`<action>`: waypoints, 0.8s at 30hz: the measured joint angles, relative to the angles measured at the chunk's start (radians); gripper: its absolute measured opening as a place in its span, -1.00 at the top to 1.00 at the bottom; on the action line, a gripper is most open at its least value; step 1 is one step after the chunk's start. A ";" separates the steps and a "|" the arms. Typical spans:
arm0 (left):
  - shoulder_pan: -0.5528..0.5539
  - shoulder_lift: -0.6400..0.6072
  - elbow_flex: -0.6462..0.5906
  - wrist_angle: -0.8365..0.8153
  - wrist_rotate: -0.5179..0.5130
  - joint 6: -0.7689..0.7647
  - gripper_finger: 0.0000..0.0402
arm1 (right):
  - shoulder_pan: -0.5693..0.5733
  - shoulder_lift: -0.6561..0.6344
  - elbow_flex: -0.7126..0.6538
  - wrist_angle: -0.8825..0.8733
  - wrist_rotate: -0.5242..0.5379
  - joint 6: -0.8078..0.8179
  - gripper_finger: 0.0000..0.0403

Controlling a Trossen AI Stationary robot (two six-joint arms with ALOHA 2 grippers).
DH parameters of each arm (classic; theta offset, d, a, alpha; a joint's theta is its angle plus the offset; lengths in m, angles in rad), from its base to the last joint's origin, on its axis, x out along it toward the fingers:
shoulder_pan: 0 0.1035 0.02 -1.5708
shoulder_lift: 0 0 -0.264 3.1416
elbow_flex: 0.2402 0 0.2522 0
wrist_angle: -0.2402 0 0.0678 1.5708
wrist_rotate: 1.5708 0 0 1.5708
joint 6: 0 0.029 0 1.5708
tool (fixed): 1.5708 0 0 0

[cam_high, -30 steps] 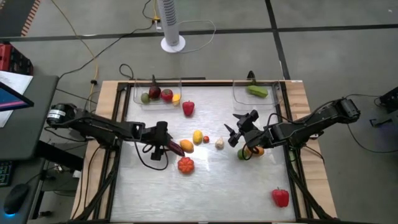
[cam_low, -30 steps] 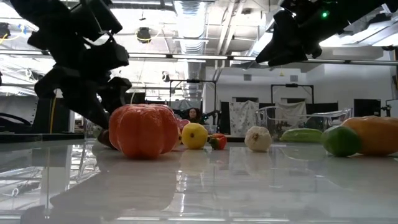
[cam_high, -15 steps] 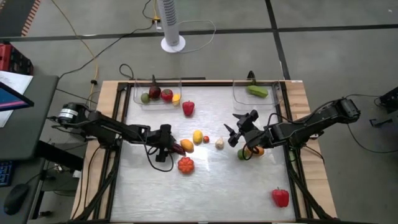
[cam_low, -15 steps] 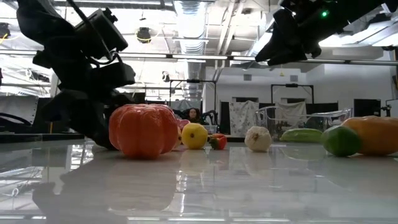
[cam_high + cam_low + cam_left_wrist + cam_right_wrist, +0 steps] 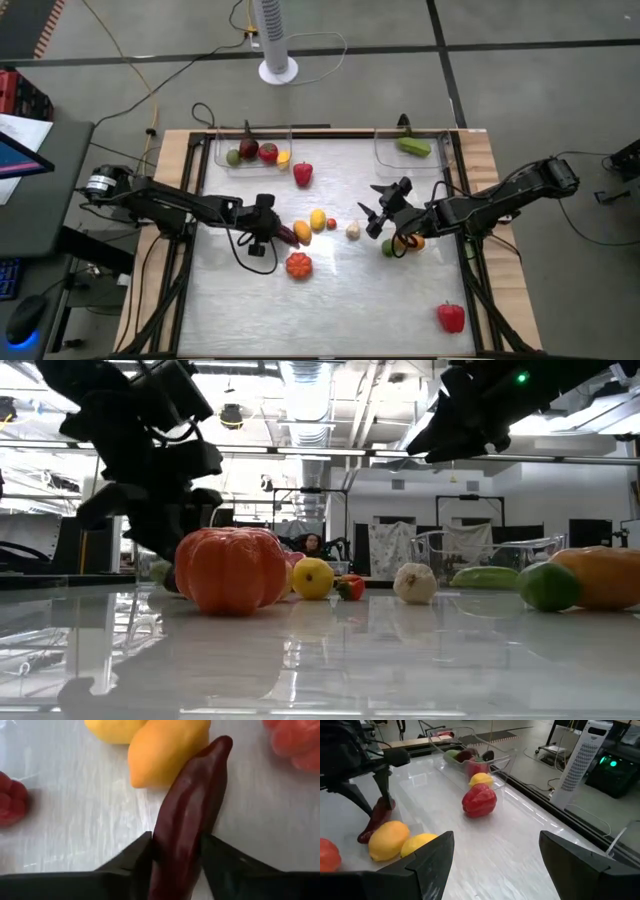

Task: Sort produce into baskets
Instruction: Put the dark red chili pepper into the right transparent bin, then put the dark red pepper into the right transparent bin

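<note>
glossy white table [image 5: 340, 300], workshop behind.

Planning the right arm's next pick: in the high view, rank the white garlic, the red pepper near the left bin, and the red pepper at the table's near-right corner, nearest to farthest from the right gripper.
1. White garlic, just left of the right gripper.
2. Red pepper near the left bin, up-left.
3. Red pepper at the near-right corner, far below-right.

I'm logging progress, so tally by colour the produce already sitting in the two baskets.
Green: 2, lime and cucumber
Dark red: 1, dark red piece
Red: 1, red piece
Yellow: 1, yellow piece
Total: 5
</note>
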 joint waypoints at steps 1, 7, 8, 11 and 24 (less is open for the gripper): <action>0.000 -0.001 0.007 -0.019 0.003 -0.001 0.47 | 0.000 0.000 0.000 0.001 0.000 0.000 -0.59; 0.002 -0.001 0.031 -0.011 0.010 -0.068 0.57 | 0.000 0.000 0.000 -0.001 0.000 0.001 -0.59; 0.002 0.000 0.032 -0.010 0.010 -0.079 0.50 | 0.000 0.000 0.000 -0.001 0.000 0.001 -0.59; 0.002 0.000 0.032 0.003 0.018 -0.070 0.24 | 0.000 0.000 0.000 -0.002 0.000 0.001 -0.59; 0.001 -0.001 0.032 0.030 0.027 -0.104 0.19 | -0.001 0.000 0.000 -0.003 0.000 0.002 -0.59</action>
